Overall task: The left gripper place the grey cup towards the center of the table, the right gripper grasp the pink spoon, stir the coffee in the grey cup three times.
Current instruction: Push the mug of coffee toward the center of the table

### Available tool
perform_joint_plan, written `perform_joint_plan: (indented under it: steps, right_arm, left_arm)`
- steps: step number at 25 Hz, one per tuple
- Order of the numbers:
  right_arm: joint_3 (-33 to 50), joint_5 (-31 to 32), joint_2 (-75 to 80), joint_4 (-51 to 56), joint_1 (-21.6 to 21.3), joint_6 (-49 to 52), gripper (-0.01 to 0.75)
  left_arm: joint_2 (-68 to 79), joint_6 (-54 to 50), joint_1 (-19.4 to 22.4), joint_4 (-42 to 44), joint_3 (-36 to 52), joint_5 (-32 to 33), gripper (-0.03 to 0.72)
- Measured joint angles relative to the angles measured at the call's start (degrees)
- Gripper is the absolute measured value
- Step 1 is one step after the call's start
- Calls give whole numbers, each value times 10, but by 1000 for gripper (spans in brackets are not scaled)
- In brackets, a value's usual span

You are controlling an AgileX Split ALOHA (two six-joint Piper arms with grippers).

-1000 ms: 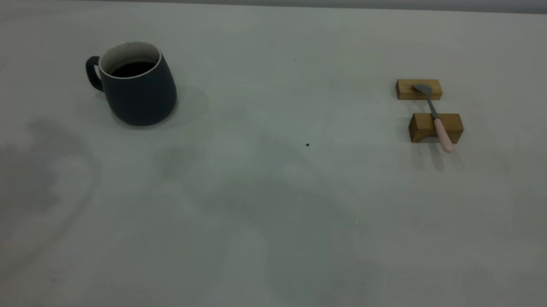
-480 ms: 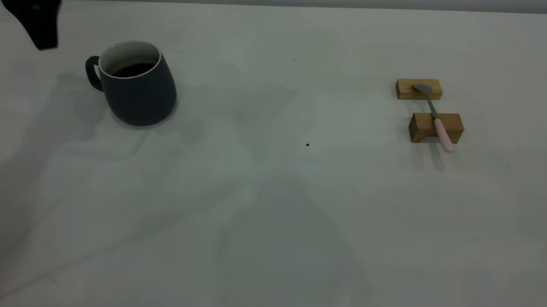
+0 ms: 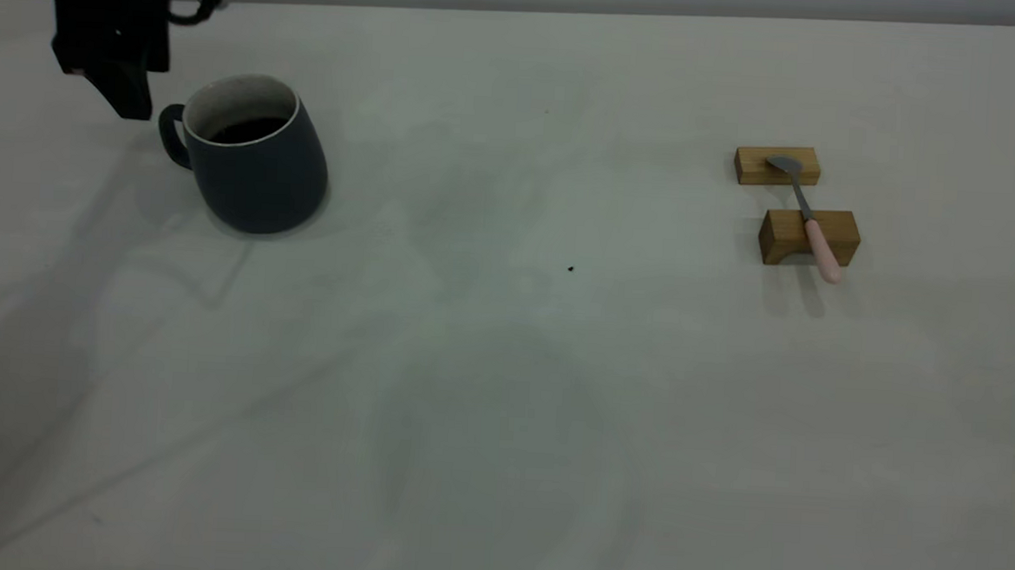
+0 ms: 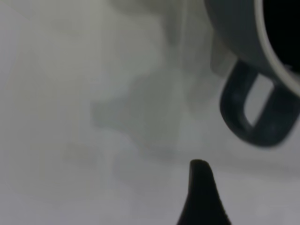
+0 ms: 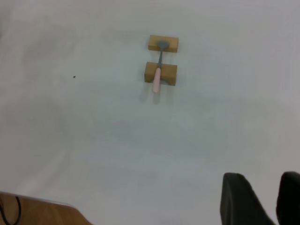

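Note:
The grey cup (image 3: pixel 257 172) stands at the left of the table (image 3: pixel 502 389) with dark coffee (image 3: pixel 246 128) in it and its handle (image 3: pixel 170 134) turned left. My left gripper (image 3: pixel 128 98) hangs just left of that handle, apart from it. In the left wrist view one black finger (image 4: pixel 200 190) shows near the handle (image 4: pixel 253 119); the other is out of frame, so the jaws stand wide apart. The pink spoon (image 3: pixel 810 223) lies across two wooden blocks at the right. My right gripper (image 5: pixel 262 177) is far from the spoon (image 5: pixel 157 77), its fingers slightly apart and empty.
Two tan wooden blocks (image 3: pixel 777 165) (image 3: pixel 809 236) carry the spoon. A small dark speck (image 3: pixel 570 268) marks the table's middle. The table's far edge runs along the top of the exterior view. A wooden edge (image 5: pixel 37 208) shows in the right wrist view.
The left gripper came into the exterior view at the top left and moved right and down to the cup's handle. Cup and spoon have not moved.

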Motion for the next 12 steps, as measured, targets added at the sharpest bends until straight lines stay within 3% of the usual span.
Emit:
perform_joint_plan:
  steps: [7,12]
  right_arm:
    - [0,0,0,0,0,0,237]
    - [0,0,0,0,0,0,237]
  left_arm:
    - [24,62,0,-42,0,-13,568]
    - [39,76,-6,-45,0,-15,456]
